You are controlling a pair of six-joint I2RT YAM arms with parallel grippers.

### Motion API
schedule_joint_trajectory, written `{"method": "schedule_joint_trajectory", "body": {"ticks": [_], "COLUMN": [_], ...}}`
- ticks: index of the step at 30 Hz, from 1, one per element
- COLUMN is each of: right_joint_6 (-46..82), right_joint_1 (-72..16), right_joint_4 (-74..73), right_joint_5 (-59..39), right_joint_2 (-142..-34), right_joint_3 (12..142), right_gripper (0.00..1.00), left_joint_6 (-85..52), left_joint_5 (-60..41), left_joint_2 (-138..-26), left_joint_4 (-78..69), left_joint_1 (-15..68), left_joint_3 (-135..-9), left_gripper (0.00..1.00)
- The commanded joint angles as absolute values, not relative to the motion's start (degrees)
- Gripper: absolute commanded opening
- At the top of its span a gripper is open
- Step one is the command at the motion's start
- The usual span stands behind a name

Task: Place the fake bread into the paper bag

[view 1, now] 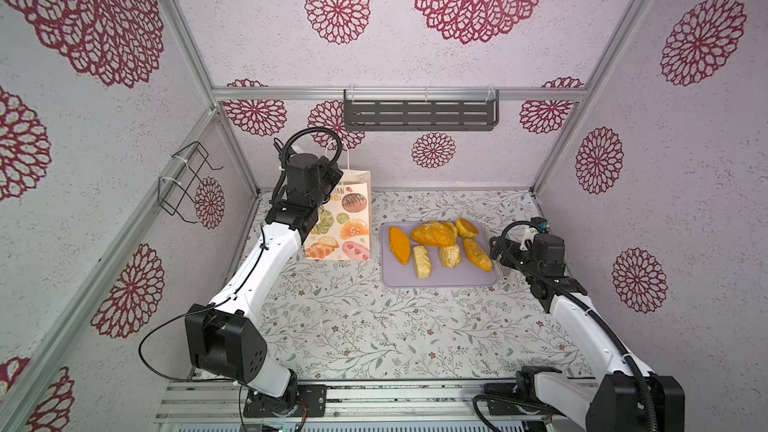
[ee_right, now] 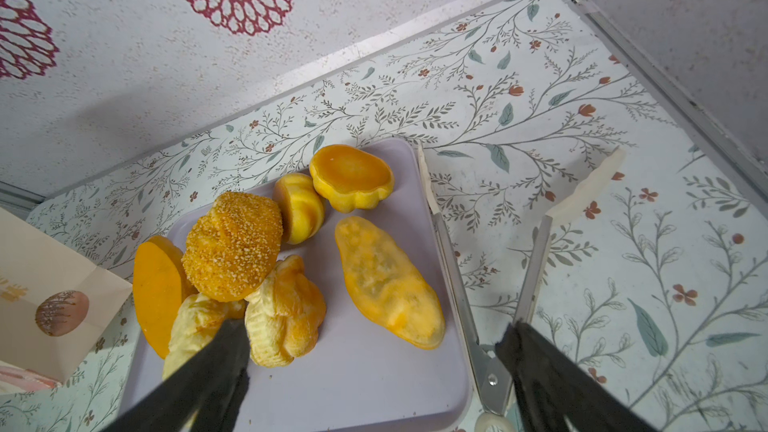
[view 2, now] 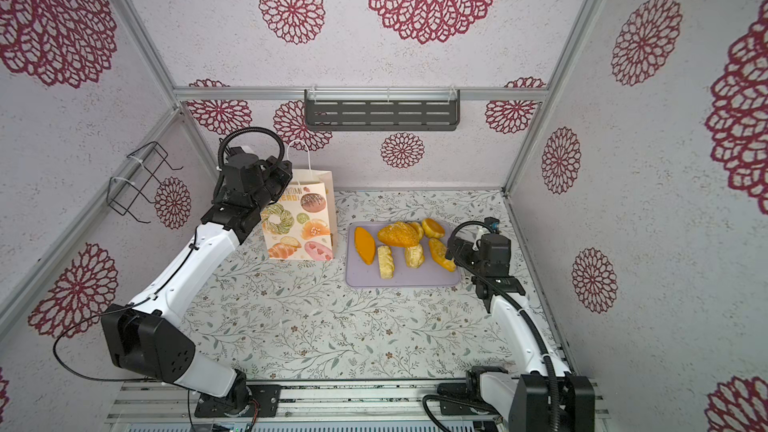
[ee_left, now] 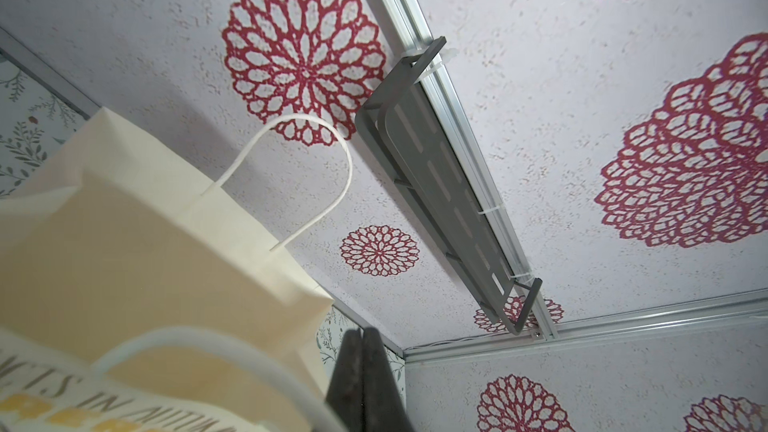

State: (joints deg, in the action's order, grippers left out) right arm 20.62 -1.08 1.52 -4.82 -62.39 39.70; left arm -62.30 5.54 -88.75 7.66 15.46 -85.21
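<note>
Paper bag [view 2: 307,222], lettering partly legible: "IN AUTUMN"

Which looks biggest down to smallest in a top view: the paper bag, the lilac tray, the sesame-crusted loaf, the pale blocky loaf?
In a top view:
1. lilac tray
2. paper bag: close to the tray in size, partly hidden and standing up towards the camera, so these two are unsure
3. sesame-crusted loaf
4. pale blocky loaf

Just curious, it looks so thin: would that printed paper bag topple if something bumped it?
Quite possibly. The paper bag stands upright, tall on a narrow base, so a sideways nudge near the top might tip it. It looks light, so a low push would probably slide it. Its thin, creased walls would likely buckle rather than resist.
</note>
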Motion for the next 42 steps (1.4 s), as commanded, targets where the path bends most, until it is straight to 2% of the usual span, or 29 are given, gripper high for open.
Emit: {"method": "schedule_joint_trajectory", "body": {"ticks": [1, 13, 28, 30, 32, 36, 40, 41, 42], "right_joint_6": [21.2, 22.3, 22.8, 22.9, 23.2, 23.6, 23.7, 23.8, 23.8], "right_joint_1": [-1.4, -1.4, -1.4, -1.4, -1.4, -1.4, -1.4, -1.3, -1.4], "right_joint_4": [0.8, 0.9, 1.1, 1.1, 0.9, 0.5, 0.4, 0.3, 0.3], "right_joint_5": [-5.3, -6.1, -6.2, -6.3, -6.3, -6.7, -6.7, -6.7, -6.7], "right_joint_2": [-60.7, -58.8, -57.0, -57.0, -57.2, -57.4, -57.5, -57.6, -57.6], "right_joint_3": [39.5, 38.2, 37.1, 37.0, 37.0, 36.9, 36.8, 36.8, 36.8], "right_gripper": [0.99, 0.99, 0.99, 0.99, 0.99, 0.99, 0.99, 0.99, 0.99], "left_joint_6": [-61.0, -67.1, -66.6, -66.6, -66.3, -65.2, -63.8, -63.5, -63.3], "left_joint_5": [7.8, 13.9, 14.7, 15.1, 15.6, 16.4, 17.3, 17.2, 17.2], "left_joint_2": [-87.2, -79.3, -75.8, -74.6, -73.5, -71.1, -68.5, -67.9, -67.3], "left_joint_4": [4.6, -4.8, -5.8, -6.3, -6.3, -4.2, 3.5, 5.9, 8.5], "left_joint_1": [17.0, 24.2, 29.3, 29.5, 29.5, 29.6, 29.6, 29.6, 29.6], "left_joint_3": [-82.7, -65.7, -61.1, -59.7, -58.7, -58.1, -61.4, -62.7, -64.1], "left_gripper": [0.02, 0.01, 0.04, 0.11, 0.22, 0.59, 0.86, 0.99, 0.97]}}
